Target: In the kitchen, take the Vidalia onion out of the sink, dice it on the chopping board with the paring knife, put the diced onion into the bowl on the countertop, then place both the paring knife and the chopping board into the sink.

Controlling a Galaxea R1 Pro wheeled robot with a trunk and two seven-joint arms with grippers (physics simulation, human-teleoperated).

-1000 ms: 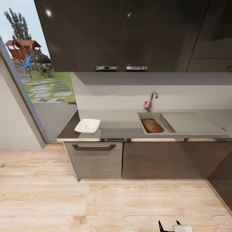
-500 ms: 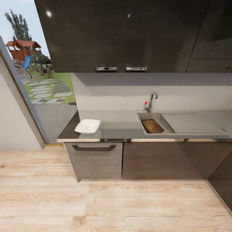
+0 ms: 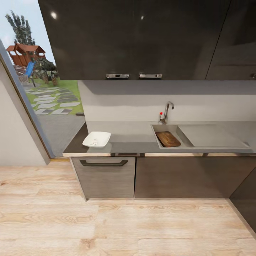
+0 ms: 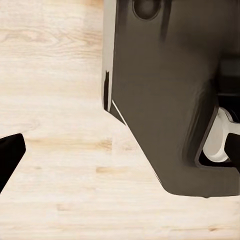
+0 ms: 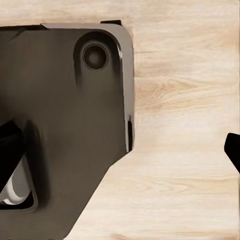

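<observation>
From the head camera, the chopping board (image 3: pixel 168 138) lies inside the sink (image 3: pixel 185 137), its long axis running from the tap (image 3: pixel 167 112) toward the table's (image 3: pixel 131 137) front edge. The bowl (image 3: pixel 96 139) stands well left of the sink, holding pale bits.

Each wrist camera shows the robot's dark base (image 4: pixel 170 100) over wooden floor (image 4: pixel 60 150); whether either set of jaws is spread cannot be told.

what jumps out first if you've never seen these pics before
Probably the brown chopping board lying inside the steel sink, under the chrome tap at the back. Next the white bowl with pale bits in it, near the left end of the grey countertop. Glossy dark cabinets hang above, and a sunny garden shows through the glass on the left.
</observation>
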